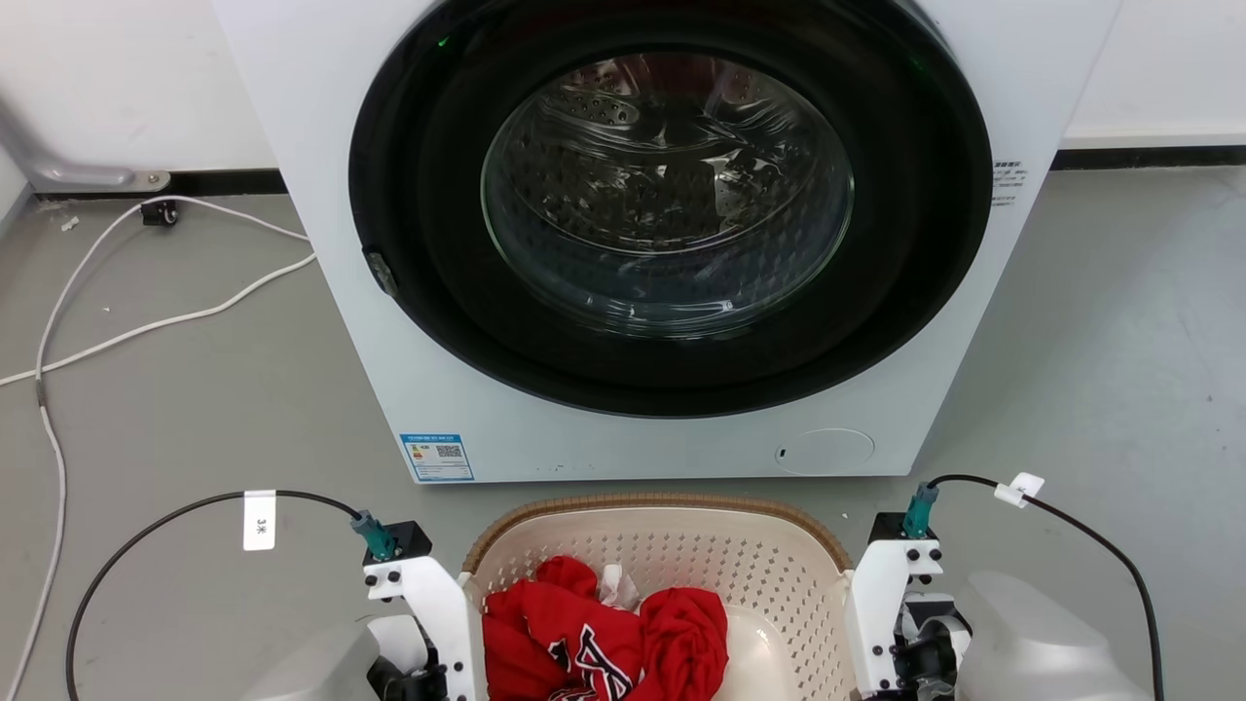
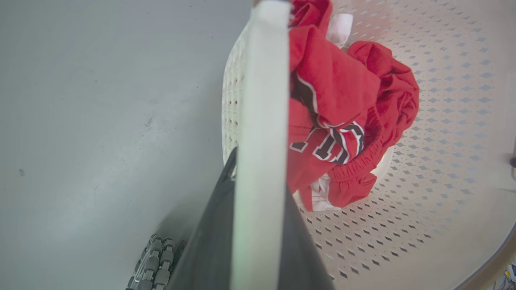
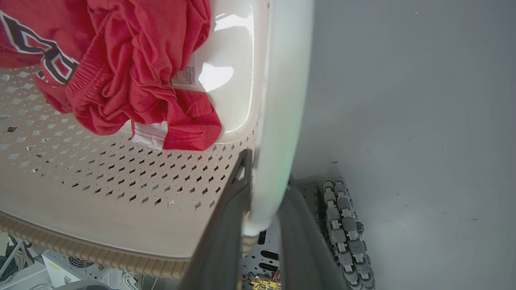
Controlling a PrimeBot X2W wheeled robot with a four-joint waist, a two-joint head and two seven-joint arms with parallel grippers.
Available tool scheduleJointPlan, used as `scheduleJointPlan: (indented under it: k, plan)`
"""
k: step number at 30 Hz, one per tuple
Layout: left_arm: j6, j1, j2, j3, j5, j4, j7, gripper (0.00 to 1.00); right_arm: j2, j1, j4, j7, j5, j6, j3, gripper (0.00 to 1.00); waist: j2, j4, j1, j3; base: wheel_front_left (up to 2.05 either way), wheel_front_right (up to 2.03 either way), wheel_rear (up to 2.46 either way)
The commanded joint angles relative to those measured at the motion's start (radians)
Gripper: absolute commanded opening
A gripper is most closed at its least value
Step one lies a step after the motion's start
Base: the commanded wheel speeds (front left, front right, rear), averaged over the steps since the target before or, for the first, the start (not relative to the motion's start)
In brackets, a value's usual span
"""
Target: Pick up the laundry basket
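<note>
The floor [image 1: 175,409] is smooth and grey. A white wall [image 1: 117,78] with a dark strip along its bottom stands at the back. A white cord [image 1: 146,326] lies in loops on the floor. A big white washing machine [image 1: 467,389] with a round dark door faces the robot.

The laundry basket [image 1: 681,545] sits just in front of the machine, between the two arms. It cannot be told if it touches the floor. Red clothes [image 1: 604,633] with black and white letters lie inside.

The left gripper [image 2: 260,173] is closed on the basket's left handle [image 2: 262,80], one dark finger on each side. The right gripper [image 3: 266,173] holds the right handle [image 3: 282,100] the same way.

A blue-edged sticker [image 1: 437,457] with a square code is on the machine, but its words are too small to read. A white tag [image 1: 259,520] on a black cable reads "3米".
</note>
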Motion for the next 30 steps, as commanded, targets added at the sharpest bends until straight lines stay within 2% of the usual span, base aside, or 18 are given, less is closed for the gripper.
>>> scheduleJointPlan:
  k: [1,30]
  plan:
    - [-0.019,-0.005,-0.041,0.0,-0.015,-0.032,-0.008,0.0,0.042,0.013,-0.017,0.002,0.012,0.014,-0.007,0.0,0.0,-0.001,0.0,0.0,0.0,0.0,0.0]
    - [-0.019,0.0,-0.042,-0.027,-0.043,-0.029,-0.014,0.0,0.042,0.012,-0.017,0.011,0.029,0.014,-0.006,0.0,0.0,-0.01,0.0,0.002,0.0,0.0,0.0]
